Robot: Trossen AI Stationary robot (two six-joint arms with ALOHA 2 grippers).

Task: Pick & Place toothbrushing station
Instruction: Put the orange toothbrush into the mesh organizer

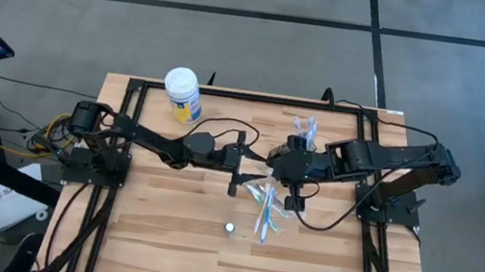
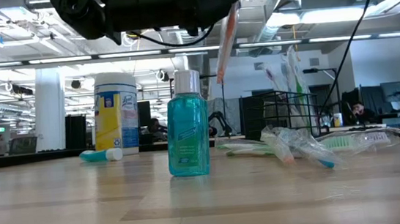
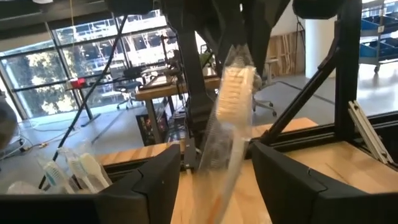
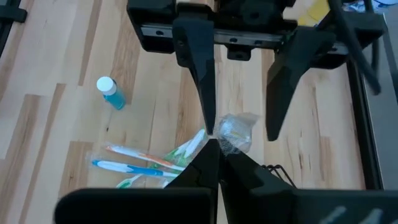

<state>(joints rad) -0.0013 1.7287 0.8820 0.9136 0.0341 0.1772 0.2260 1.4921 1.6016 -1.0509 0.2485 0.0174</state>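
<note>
My right gripper (image 4: pixel 214 142) is shut on a toothbrush in a clear wrapper (image 3: pixel 229 118), held up above the middle of the table. My left gripper (image 3: pixel 214 171) is level and open, with one finger (image 4: pixel 204 74) on each side of that hanging toothbrush; I see no clear touch. Several more wrapped toothbrushes (image 1: pixel 265 212) lie flat on the table below. The black wire-mesh holder (image 2: pixel 279 112) stands at the far side with toothbrushes upright in it (image 1: pixel 304 128). A small teal tube (image 2: pixel 101 155) lies on its side near the jar. My right gripper pinches the wrapped toothbrush at its upper, bristle end (image 4: pixel 235 134) between its two shut fingertips, slanting down from above. The toothbrush hangs below the fingers, clear of the table, with its orange handle (image 2: pixel 225 40) tilted downward. The wrapper hides the exact spot.
A white-lidded yellow-and-blue jar (image 1: pixel 182 93) stands at the far left of the table. A teal bottle with a white cap (image 2: pixel 187 131) stands upright toward the near edge. A black frame rail (image 1: pixel 229 94) runs around the table.
</note>
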